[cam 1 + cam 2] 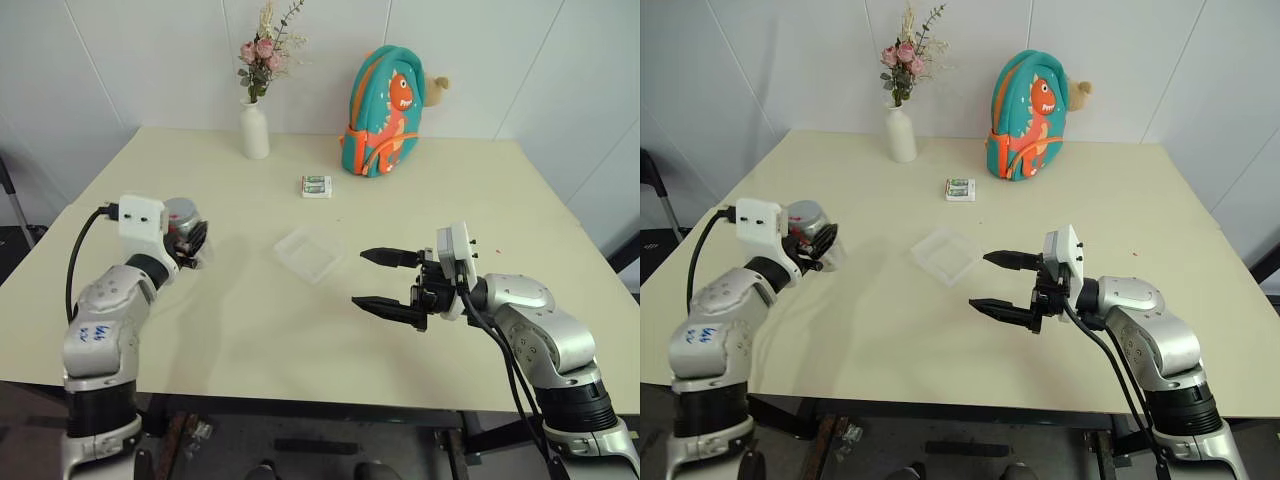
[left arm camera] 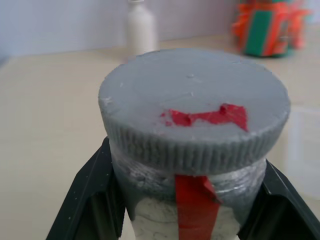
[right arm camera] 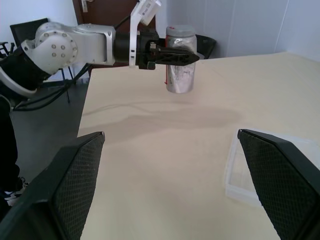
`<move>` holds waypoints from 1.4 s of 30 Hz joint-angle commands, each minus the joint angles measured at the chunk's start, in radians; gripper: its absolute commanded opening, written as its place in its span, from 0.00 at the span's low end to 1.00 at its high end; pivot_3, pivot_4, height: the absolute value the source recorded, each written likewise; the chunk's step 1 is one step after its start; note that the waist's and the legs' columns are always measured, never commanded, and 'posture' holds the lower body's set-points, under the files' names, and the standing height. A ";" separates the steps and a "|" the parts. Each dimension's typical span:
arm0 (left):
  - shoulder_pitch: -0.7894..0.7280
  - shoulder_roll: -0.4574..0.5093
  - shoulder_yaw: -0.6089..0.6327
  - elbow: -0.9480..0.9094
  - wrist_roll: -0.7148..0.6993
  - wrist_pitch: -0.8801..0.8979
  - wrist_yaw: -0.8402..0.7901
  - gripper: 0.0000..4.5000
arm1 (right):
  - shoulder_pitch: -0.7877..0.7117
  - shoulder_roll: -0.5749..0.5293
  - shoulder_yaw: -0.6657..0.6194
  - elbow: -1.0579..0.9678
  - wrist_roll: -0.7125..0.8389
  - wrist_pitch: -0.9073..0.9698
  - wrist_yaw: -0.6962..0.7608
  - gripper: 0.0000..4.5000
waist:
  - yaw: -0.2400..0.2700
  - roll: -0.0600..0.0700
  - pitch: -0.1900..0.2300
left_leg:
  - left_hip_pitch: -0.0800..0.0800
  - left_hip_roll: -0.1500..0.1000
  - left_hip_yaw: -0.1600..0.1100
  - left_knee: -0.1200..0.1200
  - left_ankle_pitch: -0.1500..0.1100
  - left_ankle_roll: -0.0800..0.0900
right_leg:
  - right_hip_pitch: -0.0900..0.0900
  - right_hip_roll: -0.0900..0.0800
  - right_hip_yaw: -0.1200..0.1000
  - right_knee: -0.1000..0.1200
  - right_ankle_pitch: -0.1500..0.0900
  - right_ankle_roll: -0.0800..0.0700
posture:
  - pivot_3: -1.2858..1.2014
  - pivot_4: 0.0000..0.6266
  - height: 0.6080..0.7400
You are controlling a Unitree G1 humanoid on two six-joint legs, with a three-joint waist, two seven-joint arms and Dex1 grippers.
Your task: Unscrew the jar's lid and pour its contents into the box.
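My left gripper (image 1: 193, 241) is shut on the jar (image 1: 184, 228) and holds it upright in the air over the table's left side. The grey lid (image 2: 195, 95) with its red mark sits on the jar, above the black fingers (image 2: 92, 200). In the right wrist view the jar (image 3: 180, 75) hangs clear of the tabletop. The contents are hidden behind the jar's wall and label. The clear box (image 1: 310, 252) lies flat at the table's middle. Just right of the box, my right gripper (image 1: 368, 279) points toward the left arm, open and with nothing between its fingers.
At the back of the table stand a white vase of flowers (image 1: 254, 125) and a teal dinosaur backpack (image 1: 385, 110). A small white-and-green pack (image 1: 316, 186) lies in front of them. The beige table (image 1: 250, 330) has bare surface between the two arms.
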 commanded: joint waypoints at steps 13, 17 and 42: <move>-0.229 0.169 -0.217 0.219 -0.167 -0.155 -0.637 0.55 | -0.201 0.059 -0.042 -0.081 0.089 0.206 -0.259 1.00 | -0.018 0.001 0.000 | 0.001 0.001 0.000 -0.003 0.000 0.000 | -0.002 0.000 0.000 0.002 -0.001 -0.002 | 0.52 0.24 1.00; -0.257 0.164 -0.332 0.250 -0.142 -0.193 -0.777 0.55 | -0.299 0.090 -0.024 -0.084 0.081 0.309 -0.383 1.00 | -0.017 0.001 0.000 | 0.000 0.001 0.000 -0.004 0.000 0.000 | -0.002 0.000 0.000 0.001 -0.001 -0.002 | 0.52 0.24 1.00; -0.332 0.004 -0.410 0.329 -0.084 -0.252 -0.764 0.55 | -0.323 0.222 0.076 -0.064 0.011 0.337 -0.455 1.00 | -0.028 0.001 0.000 | -0.003 0.001 0.000 -0.003 -0.001 0.001 | -0.006 0.000 0.000 0.005 -0.002 -0.002 | 0.52 0.24 1.00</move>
